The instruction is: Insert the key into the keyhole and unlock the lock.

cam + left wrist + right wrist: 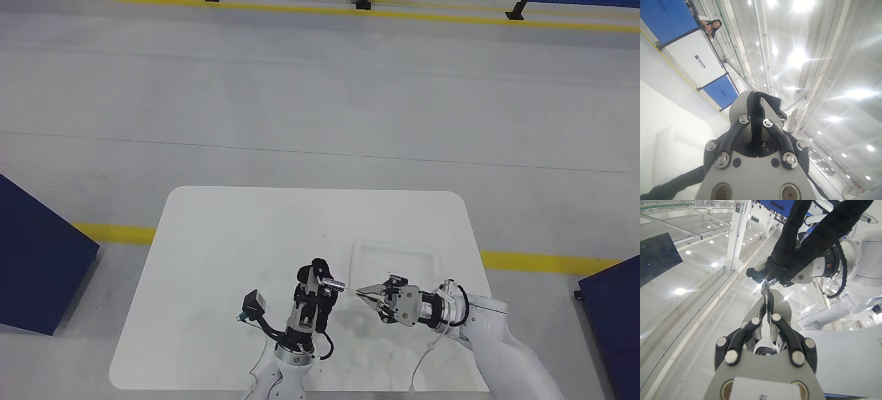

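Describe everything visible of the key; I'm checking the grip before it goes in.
The key is a thin, flat, silvery metal strip seen edge-on, pinched in the right gripper, its end poking beyond it. Held above the table, it points at the shiny lock in the left gripper. Whether it has entered the lock is unclear.

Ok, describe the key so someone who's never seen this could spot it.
Above the middle of the white rounded table, two grippers meet tip to tip. The pale grey right gripper pinches the thin flat silver metal key, its end at the small shiny metal lock in the left gripper. Unlike the lock, clamped by black-covered fingers, it is a slim blade.
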Available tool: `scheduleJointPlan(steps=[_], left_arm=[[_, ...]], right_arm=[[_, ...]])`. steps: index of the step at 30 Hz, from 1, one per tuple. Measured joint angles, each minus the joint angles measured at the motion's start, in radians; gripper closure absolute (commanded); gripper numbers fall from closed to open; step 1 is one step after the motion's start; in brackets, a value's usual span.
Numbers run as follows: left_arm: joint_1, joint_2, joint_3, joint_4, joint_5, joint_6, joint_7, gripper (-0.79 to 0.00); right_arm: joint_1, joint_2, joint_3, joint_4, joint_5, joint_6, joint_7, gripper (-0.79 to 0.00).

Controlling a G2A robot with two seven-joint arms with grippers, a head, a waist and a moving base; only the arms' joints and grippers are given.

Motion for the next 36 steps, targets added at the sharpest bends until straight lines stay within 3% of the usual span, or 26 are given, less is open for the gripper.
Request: scheduleJointPlan(steps=[19, 36], left_arm=[[-0.021, -0.004, -0.003, 0.028, 0.210, 0.082, 0.153, 0.000], [-0.047, -0.007, 0.002, 0.073, 0.327, 0.156, 0.274, 0.000]], right_arm=[[0.020, 0.013, 0.014, 0.001, 0.092, 0.176, -0.070, 0.000], [0.023, 0.030, 0.023, -0.007, 0.149, 0.212, -0.126, 0.000]])
